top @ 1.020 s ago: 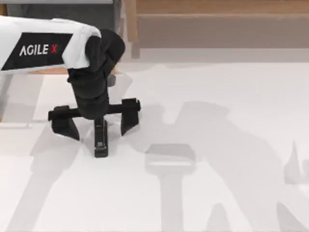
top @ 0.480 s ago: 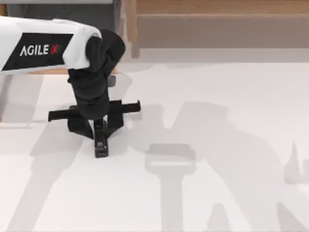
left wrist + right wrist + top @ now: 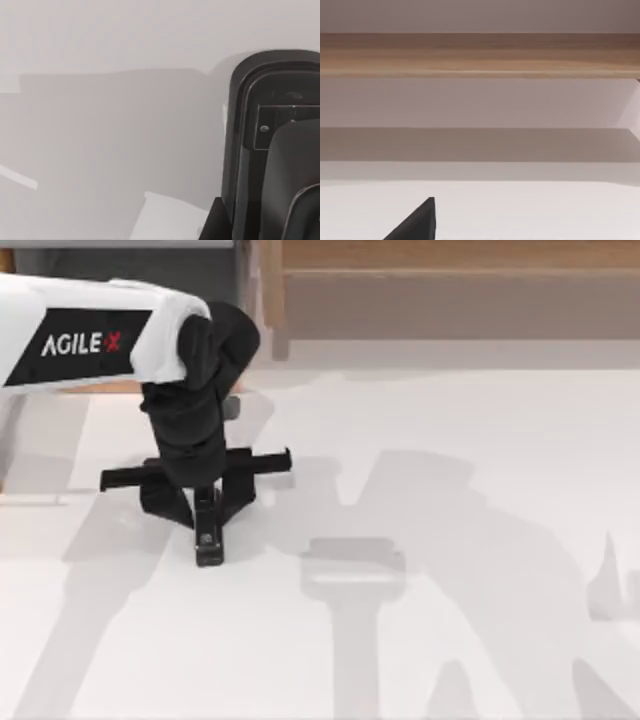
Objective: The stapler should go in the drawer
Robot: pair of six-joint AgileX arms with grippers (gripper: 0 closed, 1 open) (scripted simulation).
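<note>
The stapler (image 3: 208, 537) is a narrow black bar lying on the white table at the left, its long axis running front to back. My left gripper (image 3: 205, 506) reaches down over the stapler's far end and is shut on it, one finger on each side. The near end with the small pale mark sticks out in front of the fingers. The drawer (image 3: 272, 295) stands open at the back edge, with wood sides and a grey floor, well behind the stapler. My right gripper (image 3: 419, 223) shows as a black tip low over the table.
The white table (image 3: 450, 540) carries only arm shadows across its middle and right. A wide wooden panel (image 3: 480, 55) runs across the right wrist view, above a shaded recess. My left arm's white link (image 3: 90, 335) spans the back left.
My left gripper's fingers closed in from a wide span onto the stapler's far end. In the last half second nothing has visibly moved.
</note>
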